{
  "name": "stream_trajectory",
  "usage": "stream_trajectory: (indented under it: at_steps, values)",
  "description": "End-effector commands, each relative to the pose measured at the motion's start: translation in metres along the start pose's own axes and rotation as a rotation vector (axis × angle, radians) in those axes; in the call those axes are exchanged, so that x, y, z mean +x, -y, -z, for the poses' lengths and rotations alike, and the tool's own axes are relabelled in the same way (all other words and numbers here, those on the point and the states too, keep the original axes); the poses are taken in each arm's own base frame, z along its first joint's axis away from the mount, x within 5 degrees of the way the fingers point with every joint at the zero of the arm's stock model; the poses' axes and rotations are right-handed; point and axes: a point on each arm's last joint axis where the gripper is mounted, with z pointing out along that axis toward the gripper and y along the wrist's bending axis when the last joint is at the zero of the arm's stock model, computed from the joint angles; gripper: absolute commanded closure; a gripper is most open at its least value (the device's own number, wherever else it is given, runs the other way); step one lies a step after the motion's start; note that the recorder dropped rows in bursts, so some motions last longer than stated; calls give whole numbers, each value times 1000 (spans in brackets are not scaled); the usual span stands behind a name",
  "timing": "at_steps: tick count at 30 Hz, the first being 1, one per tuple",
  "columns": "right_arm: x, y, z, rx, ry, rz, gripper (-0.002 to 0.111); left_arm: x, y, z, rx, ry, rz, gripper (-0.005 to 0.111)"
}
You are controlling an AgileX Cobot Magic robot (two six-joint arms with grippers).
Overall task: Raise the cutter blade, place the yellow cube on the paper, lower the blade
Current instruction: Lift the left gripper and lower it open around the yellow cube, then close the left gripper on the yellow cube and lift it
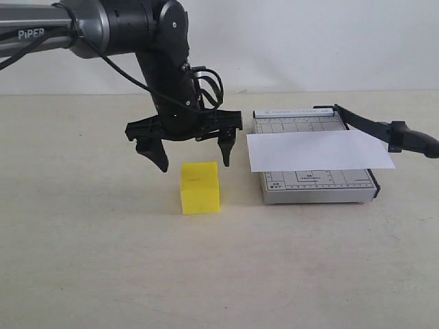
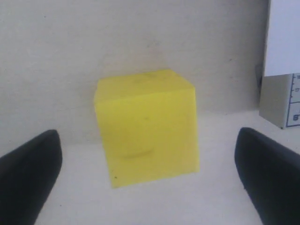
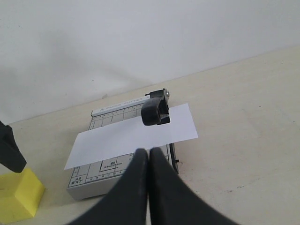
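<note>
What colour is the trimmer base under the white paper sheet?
Grey with dark printed grid lines; the flat metal trimmer base shows best in the exterior view.

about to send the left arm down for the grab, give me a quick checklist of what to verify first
1. Left gripper open: ok, jaws spread wide.
2. Yellow cube centred between them: ok in the left wrist view.
3. Fingertips down beside the cube: not ok, they hang near its top edge.
4. Cutter blade raised: ok.
5. Paper lying flat on the trimmer base: ok.
6. Right gripper apart from the blade: ok, shut.
</note>
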Motion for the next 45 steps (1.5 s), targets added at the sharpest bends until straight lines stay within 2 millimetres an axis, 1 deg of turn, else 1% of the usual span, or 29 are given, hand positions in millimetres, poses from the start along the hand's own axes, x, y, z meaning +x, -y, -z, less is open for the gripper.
stream_trajectory:
  at_steps: [1,7,15,19,22,27,28,29,31,32,33,34,35,36,39,40,41,45]
  values:
    - [-1,0,0,-1,13,-1,108,1,1,-2,-4,-8,-11,12]
    - [-1,0,0,-1,13,-1,108,0,0,-13,-17,-26,-7,13]
    - [-1,0,0,-1,13,-1,108,-4,-2,-15,-34,17,-24,13]
    - [-1,0,0,-1,13,-1,108,-5,-2,-19,-35,16,-23,13]
    - [-1,0,0,-1,13,-1,108,-4,-1,-30,-24,-18,-8,13]
    - [-1,0,0,-1,13,-1,108,-1,2,-42,-36,-43,-17,13]
    - [-1,0,0,-1,13,-1,108,-1,2,-42,-39,-40,-19,13]
    - [-1,0,0,-1,13,-1,108,-1,1,-42,-44,-38,-22,15]
    - [-1,0,0,-1,13,-1,108,-1,1,-42,-47,-36,-24,32]
    - [-1,0,0,-1,13,-1,108,-1,1,-42,-48,-37,-24,48]
    - [-1,0,0,-1,13,-1,108,-1,1,-41,-47,-36,-24,62]
    - [-1,0,0,-1,13,-1,108,-1,1,-39,-43,-40,-21,80]
    - [-1,0,0,-1,13,-1,108,-1,2,-37,-40,-36,-22,95]
    - [-1,0,0,-1,13,-1,108,-1,3,-34,-35,-35,-20,103]
    - [-1,0,0,-1,13,-1,108,-5,7,-19,-7,3,-34,102]
    - [-1,0,0,-1,13,-1,108,-8,10,-9,10,34,-54,102]
    - [-1,0,0,-1,13,-1,108,-11,14,0,34,60,-77,102]
    - [-1,0,0,-1,13,-1,108,-21,33,26,171,153,-144,102]
